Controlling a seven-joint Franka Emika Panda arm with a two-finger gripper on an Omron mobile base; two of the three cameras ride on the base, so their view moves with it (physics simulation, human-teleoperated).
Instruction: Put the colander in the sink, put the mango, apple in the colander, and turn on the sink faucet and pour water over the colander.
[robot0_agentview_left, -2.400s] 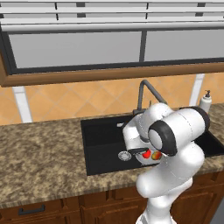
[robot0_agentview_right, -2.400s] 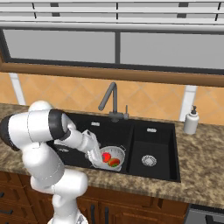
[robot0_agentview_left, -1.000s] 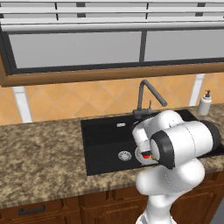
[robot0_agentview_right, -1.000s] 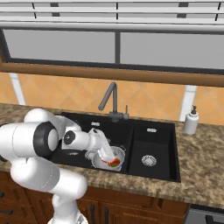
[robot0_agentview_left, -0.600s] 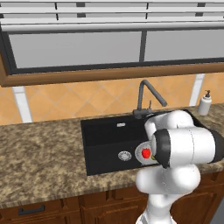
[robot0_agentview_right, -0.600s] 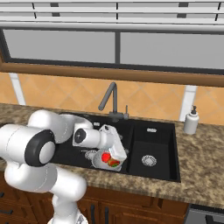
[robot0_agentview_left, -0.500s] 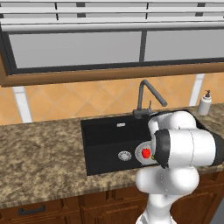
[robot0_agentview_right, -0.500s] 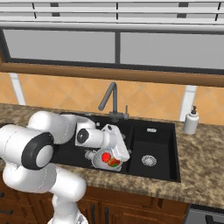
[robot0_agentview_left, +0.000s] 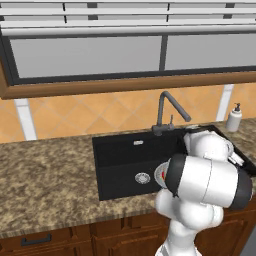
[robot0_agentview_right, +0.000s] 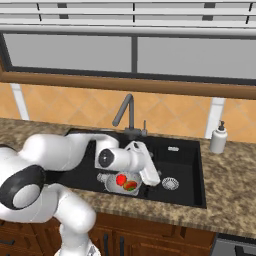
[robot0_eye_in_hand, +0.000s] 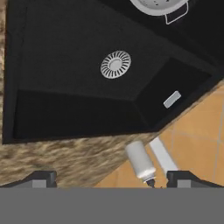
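The colander (robot0_agentview_right: 123, 183) sits in the sink (robot0_agentview_right: 184, 159) with the apple (robot0_agentview_right: 120, 179) and mango (robot0_agentview_right: 130, 186) inside, placed for rinsing. The gripper (robot0_eye_in_hand: 109, 178), fingers wide apart and empty, hangs above the basin. The faucet (robot0_agentview_right: 126, 116) is dry, the soap dispenser probably the next target.

Speckled granite counter (robot0_agentview_left: 55, 175) — black sink (robot0_agentview_right: 185, 170) recessed in it, white soap dispenser (robot0_agentview_right: 218, 137) at its back.

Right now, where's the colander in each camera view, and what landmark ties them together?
Left base view: the colander is a sliver right of centre, beside the arm.
Right base view: below centre, holding fruit.
Hand view: top edge, right of centre.
Shared landmark: white soap dispenser.
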